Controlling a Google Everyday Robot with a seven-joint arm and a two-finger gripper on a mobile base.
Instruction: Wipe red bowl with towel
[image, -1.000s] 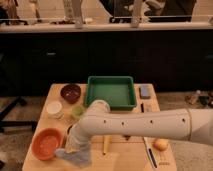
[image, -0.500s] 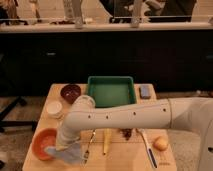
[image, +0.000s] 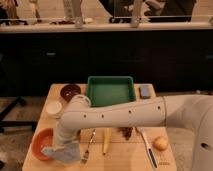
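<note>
At the front-left corner of the wooden table, the gripper is raised, its fingers wrapped out of sight by the towel; jaws are closed on the towel. Cloth hangs limp, pale blue-grey, over the right rim of the red bowl. Only the bowl's left half shows; the rest is covered by cloth and arm. White arm crosses the table from the right and bends down at the elbow, hiding the table surface behind it.

Behind the arm: green tray, front edge cut off by the arm. Left of the tray, small dark maroon bowl; in front of that, a pale cup, contents not readable. Right of the tray, a small blue-grey block.

Near the front: fork, yellowish utensil, dark crumbly clump, a pen-like tool, an orange-tan round object. Identity of these small items uncertain.
</note>
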